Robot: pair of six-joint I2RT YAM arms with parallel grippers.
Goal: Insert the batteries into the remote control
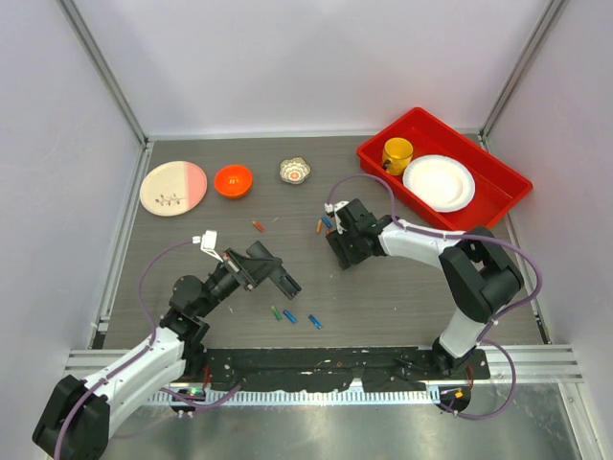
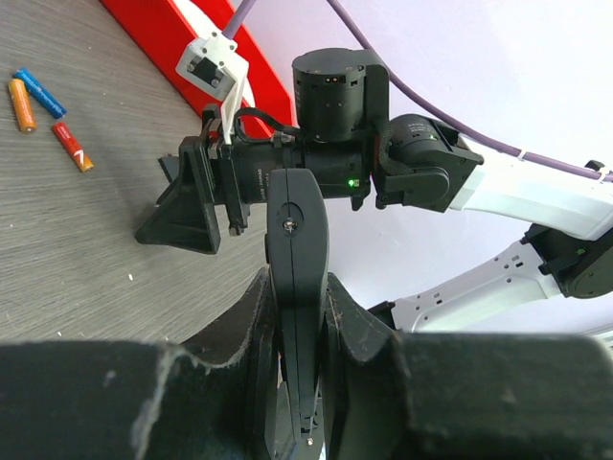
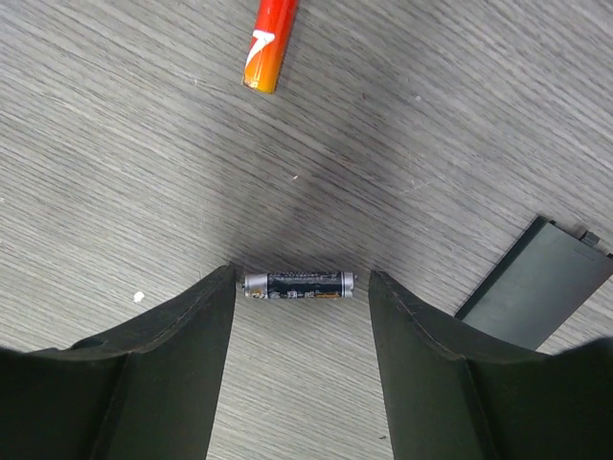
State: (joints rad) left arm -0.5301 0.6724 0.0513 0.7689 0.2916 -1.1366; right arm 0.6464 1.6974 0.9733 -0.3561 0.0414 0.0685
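We are gripping the remote control in our left claw, which is closed on its sides, with the bar sticking out ahead of the fingers. Our right claw is hanging open over the table. It is straddling 1 dark battery, which is lying crosswise between the fingertips, just short of both. 1 orange battery is lying farther ahead. A flat black piece is lying just beside 1 finger.

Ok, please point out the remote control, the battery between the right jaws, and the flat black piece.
remote control (image 2: 299, 251), left wrist view, middle of its body.
battery (image 3: 299, 285), right wrist view, middle of its barrel.
flat black piece (image 3: 536, 283), right wrist view, top face.
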